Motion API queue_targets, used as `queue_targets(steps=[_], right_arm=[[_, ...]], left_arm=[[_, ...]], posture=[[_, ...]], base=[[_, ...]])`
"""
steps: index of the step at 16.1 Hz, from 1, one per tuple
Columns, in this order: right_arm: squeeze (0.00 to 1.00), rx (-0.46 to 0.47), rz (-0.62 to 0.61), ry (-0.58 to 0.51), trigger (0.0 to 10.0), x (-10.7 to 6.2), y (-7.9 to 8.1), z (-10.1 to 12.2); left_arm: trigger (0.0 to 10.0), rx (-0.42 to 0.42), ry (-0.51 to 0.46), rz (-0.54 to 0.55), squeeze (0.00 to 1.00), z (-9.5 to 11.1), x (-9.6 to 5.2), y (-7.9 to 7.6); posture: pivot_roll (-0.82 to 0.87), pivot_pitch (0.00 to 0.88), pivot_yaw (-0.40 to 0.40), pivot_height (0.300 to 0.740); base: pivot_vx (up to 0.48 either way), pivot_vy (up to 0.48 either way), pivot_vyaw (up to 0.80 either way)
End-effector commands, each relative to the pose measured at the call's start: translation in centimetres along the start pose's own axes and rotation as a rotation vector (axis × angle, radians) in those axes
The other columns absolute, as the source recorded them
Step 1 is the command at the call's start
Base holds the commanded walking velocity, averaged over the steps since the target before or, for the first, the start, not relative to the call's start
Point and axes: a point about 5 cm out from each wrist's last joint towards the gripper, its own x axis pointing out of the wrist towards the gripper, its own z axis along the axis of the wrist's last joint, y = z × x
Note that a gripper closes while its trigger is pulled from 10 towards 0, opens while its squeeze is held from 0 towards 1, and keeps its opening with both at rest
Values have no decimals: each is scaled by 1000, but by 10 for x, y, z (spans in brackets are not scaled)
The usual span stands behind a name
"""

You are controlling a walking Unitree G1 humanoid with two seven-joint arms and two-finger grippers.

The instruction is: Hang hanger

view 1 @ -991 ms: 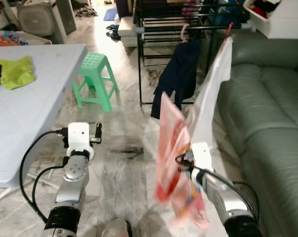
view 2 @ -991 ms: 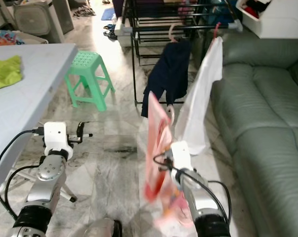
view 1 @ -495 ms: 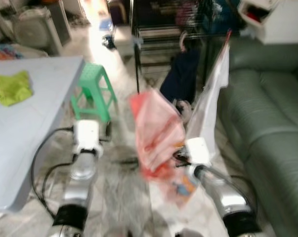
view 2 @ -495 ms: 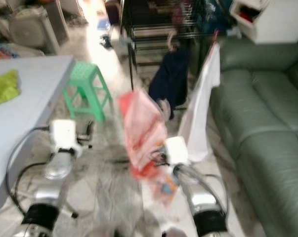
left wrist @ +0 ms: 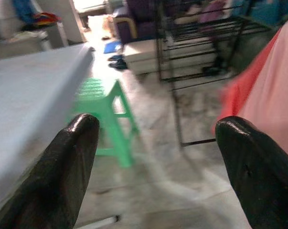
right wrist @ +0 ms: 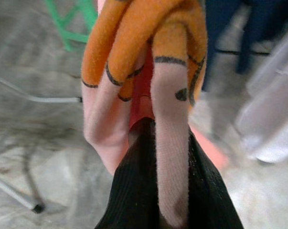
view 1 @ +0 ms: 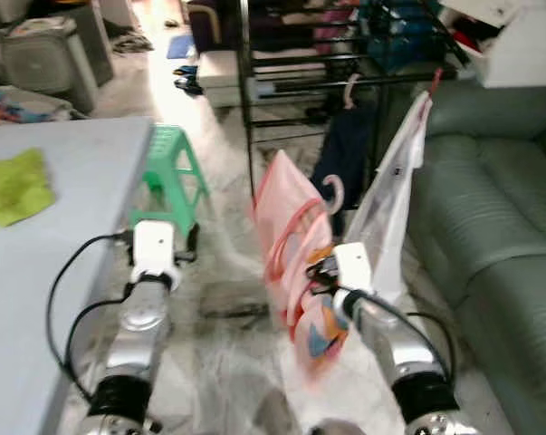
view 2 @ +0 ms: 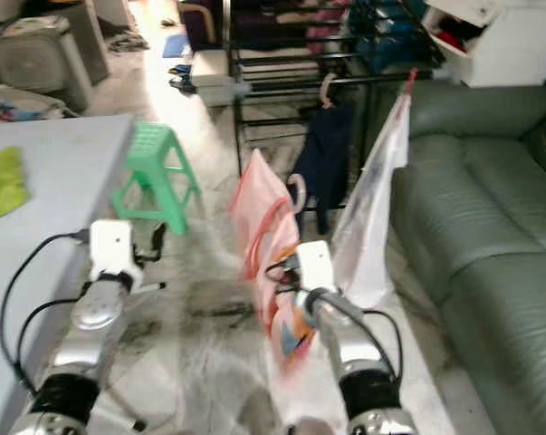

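Whereas 1 second ago the pink garment hung low by the right arm, the left eye view now has it swung up and squarer to the camera, so the pink hanger (view 1: 301, 237) and its hook are exposed, pointing toward 12 o'clock at the black drying rack (view 1: 345, 83). That suggests the carry is ending and the reach to the rail is next, though the hook is not yet on it. The right gripper (view 1: 320, 269) sits at the garment's right side, about mid-height; the left gripper (view 1: 189, 246) is held out at 9 o'clock of it, near the green stool (view 1: 170, 168).

From the right eye view, the rack and sofa (view 2: 476, 208) look closer than before, so the robot has likely walked forward.

Through the left wrist view, the black fingers (left wrist: 72, 167) stand wide apart, holding nothing.

Seen by the right wrist view, the dark fingers (right wrist: 144, 191) are pressed together on the pink garment (right wrist: 148, 71), orange-patterned here.
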Motion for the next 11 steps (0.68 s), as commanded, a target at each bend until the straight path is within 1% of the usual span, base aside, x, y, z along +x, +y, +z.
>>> queue_targets(steps=[1,3,7,8,10,11], right_arm=[[0,5,-14,-43,10000,2,-3,12],[0,4,-14,-39,10000,5,-5,13],[0,-7,-5,-16,10000,9,-8,10],[0,-35,-56,10,10000,9,-16,6],[0,-16,-147,17,10000,9,-29,5],[0,-20,-186,18,10000,8,-32,6]], left_arm=[[10000,7,-16,-1,0,5,3,3],[10000,0,-39,6,0,9,3,4],[10000,-22,-27,10,0,9,5,1],[10000,-32,-15,13,0,8,6,0],[10000,-28,-15,11,0,8,7,0],[10000,-27,-15,11,0,8,7,1]], posture=[[-19,0,38,740],[-21,0,35,740],[-22,0,33,740],[-27,0,35,740],[-28,0,36,740],[-28,0,36,740]], base=[[480,0,0],[480,0,0],[480,0,0],[442,0,0],[439,0,0],[439,0,0]])
